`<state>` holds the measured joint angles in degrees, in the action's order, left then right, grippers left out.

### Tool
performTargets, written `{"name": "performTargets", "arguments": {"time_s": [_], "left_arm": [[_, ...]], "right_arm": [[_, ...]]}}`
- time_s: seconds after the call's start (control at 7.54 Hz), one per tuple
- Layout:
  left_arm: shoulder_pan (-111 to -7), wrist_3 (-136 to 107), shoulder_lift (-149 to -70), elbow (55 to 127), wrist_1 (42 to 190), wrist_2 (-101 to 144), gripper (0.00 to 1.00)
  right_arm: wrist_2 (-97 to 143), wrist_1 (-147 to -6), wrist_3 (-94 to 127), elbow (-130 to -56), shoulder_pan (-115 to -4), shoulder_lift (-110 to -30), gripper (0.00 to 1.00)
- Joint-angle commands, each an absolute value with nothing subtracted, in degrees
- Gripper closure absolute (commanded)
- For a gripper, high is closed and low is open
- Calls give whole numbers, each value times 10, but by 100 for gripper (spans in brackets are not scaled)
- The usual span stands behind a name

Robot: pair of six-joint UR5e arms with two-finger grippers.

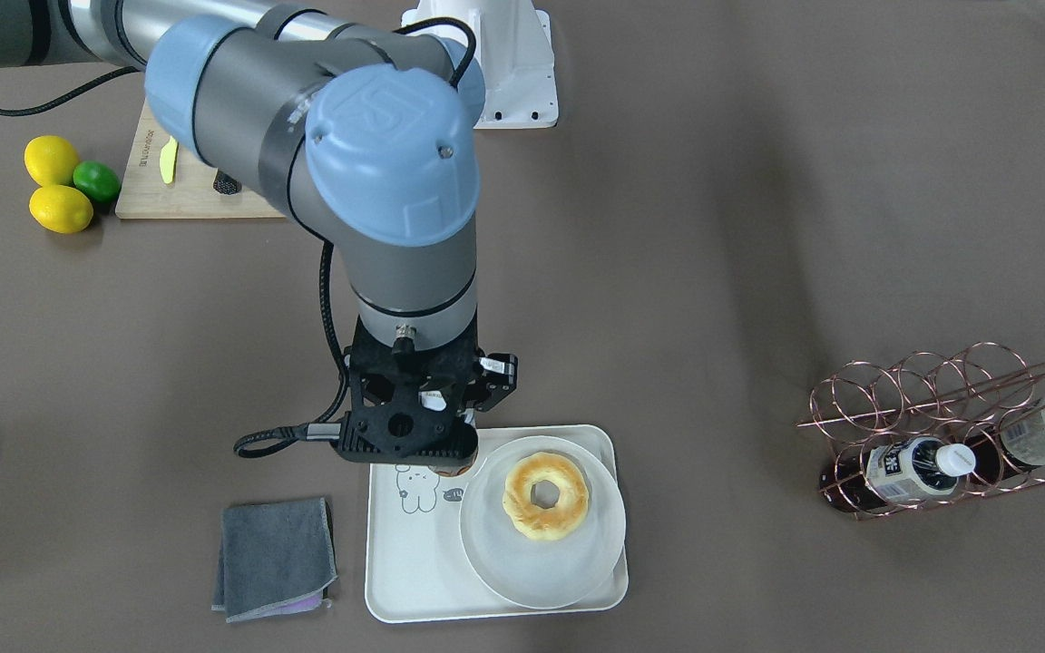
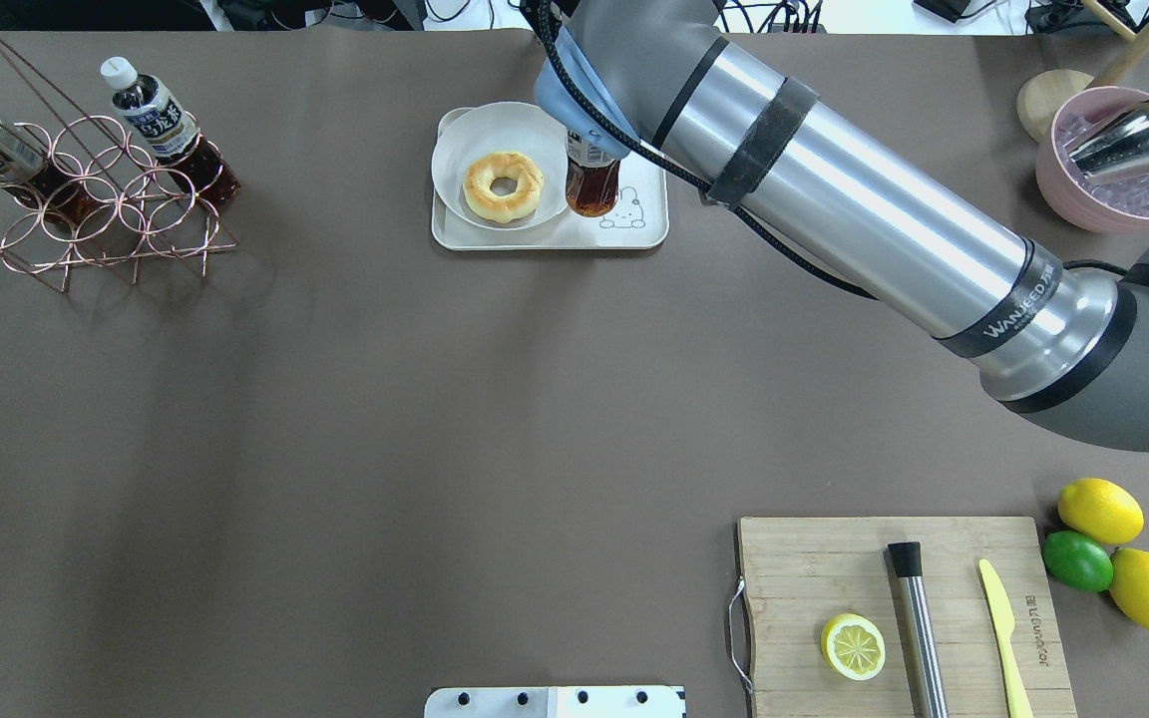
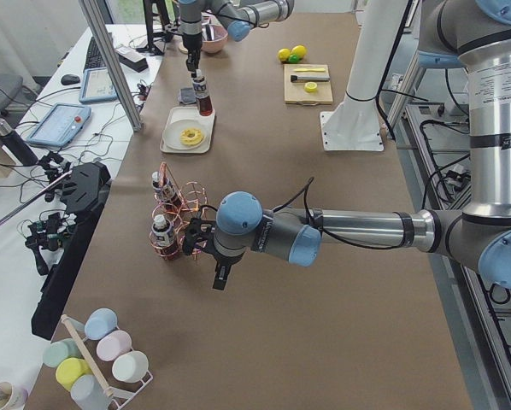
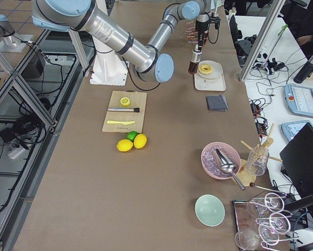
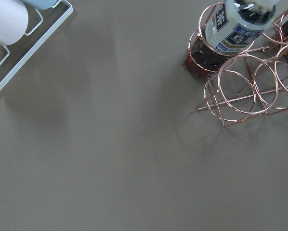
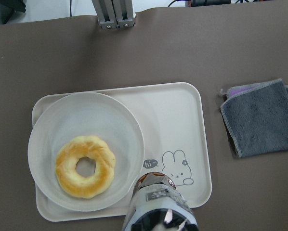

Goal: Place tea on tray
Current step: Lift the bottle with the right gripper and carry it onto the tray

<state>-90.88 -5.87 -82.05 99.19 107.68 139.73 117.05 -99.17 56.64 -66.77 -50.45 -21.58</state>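
The tea (image 2: pixel 591 184) is a small bottle of dark reddish-brown drink, upright over the cream tray (image 2: pixel 634 234) by the rabbit drawing, beside the plate with the doughnut (image 2: pixel 503 185). My right gripper (image 1: pixel 450 437) is straight above it and shut on its top. The right wrist view shows the tea (image 6: pixel 158 199) from above, over the tray's (image 6: pixel 173 110) near edge. Its base is clear of the tray. My left gripper (image 3: pixel 219 280) shows only in the left side view, next to the copper rack (image 3: pixel 174 226); I cannot tell whether it is open or shut.
The copper wire rack (image 2: pixel 86 199) holds two more bottles (image 1: pixel 917 467) at the table's left end. A folded grey cloth (image 1: pixel 275 555) lies beside the tray. A cutting board (image 2: pixel 894 598) with half a lemon, muddler and knife, lemons and a lime (image 2: pixel 1078 560), and a pink ice bowl (image 2: pixel 1113 160) are on the right.
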Motion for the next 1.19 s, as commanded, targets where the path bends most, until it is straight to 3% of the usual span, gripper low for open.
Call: {"name": "performTargets", "arguments": {"time_s": [0.0, 0.27, 1.06], "left_arm": [[-909, -59, -824, 992, 1077, 1396, 2], [-909, -59, -826, 992, 1076, 1395, 2], [-910, -59, -828, 994, 1078, 1393, 2]], "right_arm": [[1173, -932, 545, -583, -522, -200, 100], [1172, -889, 540, -543, -526, -200, 100], [1168, -884, 523, -541, -531, -211, 100]]}}
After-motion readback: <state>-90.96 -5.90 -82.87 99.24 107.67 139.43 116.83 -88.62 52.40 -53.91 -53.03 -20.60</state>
